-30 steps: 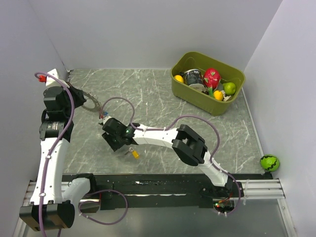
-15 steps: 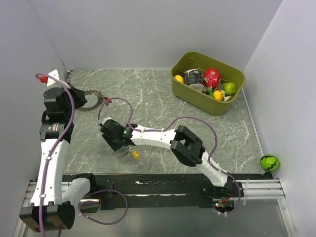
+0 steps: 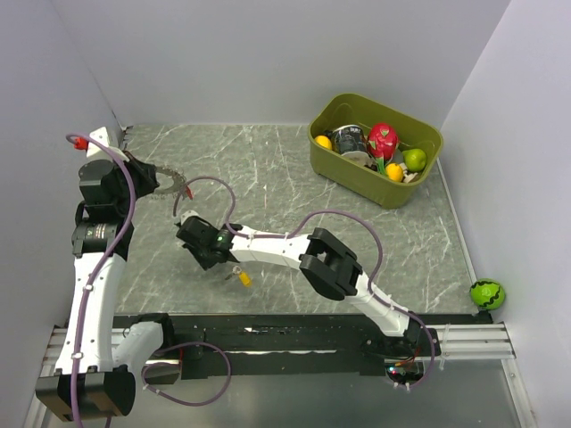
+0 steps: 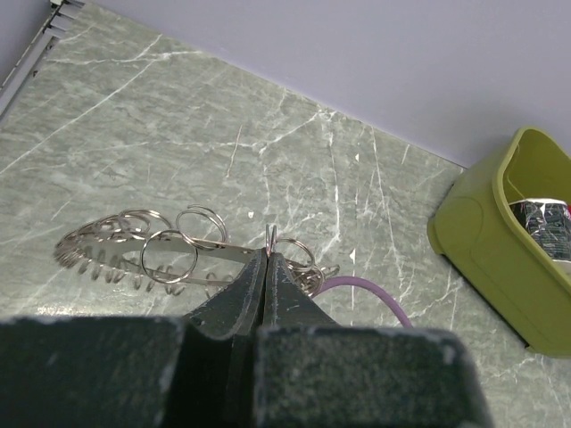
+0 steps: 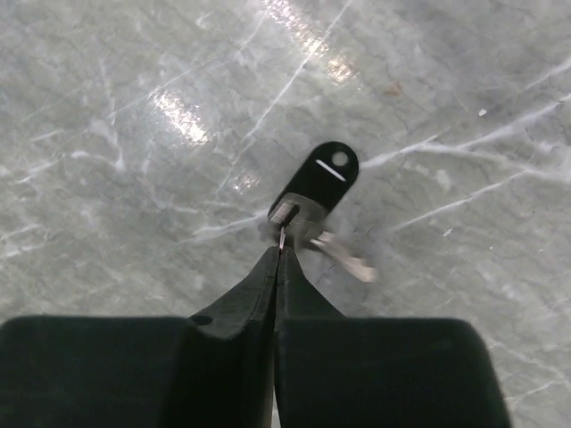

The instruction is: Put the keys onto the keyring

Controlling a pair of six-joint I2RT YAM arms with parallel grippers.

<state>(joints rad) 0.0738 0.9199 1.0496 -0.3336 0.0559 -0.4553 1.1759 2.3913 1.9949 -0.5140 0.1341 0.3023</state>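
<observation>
The right end effector (image 5: 281, 242) has its fingertips pressed together with no gap, and a thin sliver of metal shows between them at the silver end of the black key (image 5: 326, 174). The key's black cap lies flat on the worktop (image 5: 134, 107) just past the tips, and its silver part is blurred. In the top view the yellow key (image 3: 243, 278) lies on the worktop just beside this end effector, on the near side, apart from the fingers.

The left end effector (image 4: 270, 257) is also closed, clamped on the rim of the keyring (image 4: 134, 254). The keyring extends left from the tips, nearly edge-on to the wrist camera, with small wire loops standing above its band and grey teeth below. A purple cable (image 4: 361, 287) curves just behind it. From above, the keyring sits over the rear left part of the worktop, near the right end effector but not touching it.

A green bin (image 3: 375, 147) of mixed items stands at the rear right, well apart from both arms.
</observation>
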